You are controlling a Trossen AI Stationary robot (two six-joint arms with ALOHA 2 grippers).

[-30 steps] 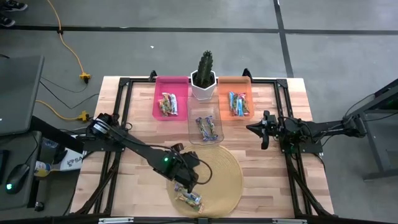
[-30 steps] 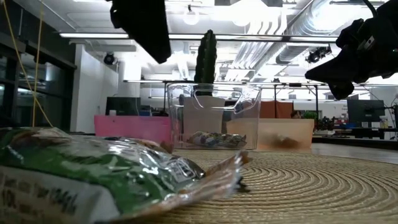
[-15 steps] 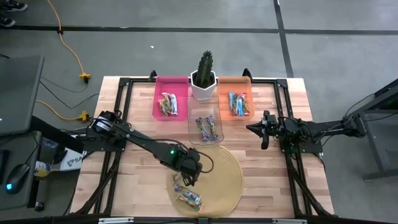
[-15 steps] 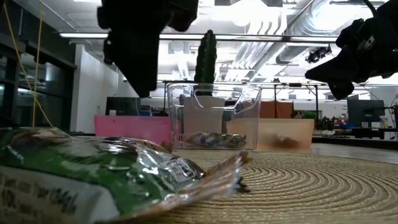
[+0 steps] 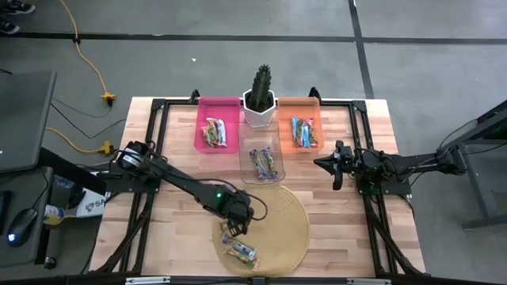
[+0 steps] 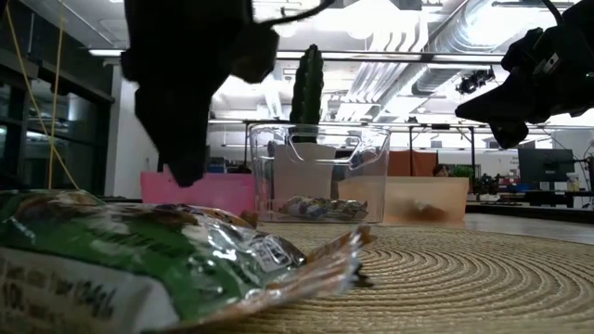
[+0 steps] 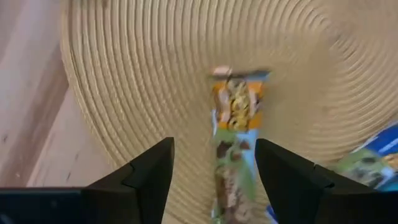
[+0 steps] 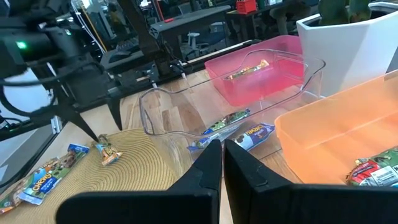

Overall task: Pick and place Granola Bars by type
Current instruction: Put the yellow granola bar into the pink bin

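Note:
Granola bars lie on a round woven mat (image 5: 277, 226): one with an orange, green and blue wrapper (image 7: 234, 140), others beside it (image 5: 242, 252). My left gripper (image 7: 214, 165) hangs open just above that bar, one finger on either side, touching nothing; in the low view it (image 6: 186, 139) hangs over a green-wrapped bar (image 6: 139, 260). Sorted bars rest in the pink bin (image 5: 218, 107), the clear bin (image 5: 247, 165) and the orange bin (image 5: 299, 107). My right gripper (image 5: 337, 166) waits shut by the table's right side.
A cactus in a white pot (image 5: 259, 103) stands between the pink and orange bins at the far edge. The clear bin sits just beyond the mat. Bare wood lies left of the mat and around my right gripper.
My left gripper has come down toward the bars on the mat, staying open. The bars and my right arm have kept still.

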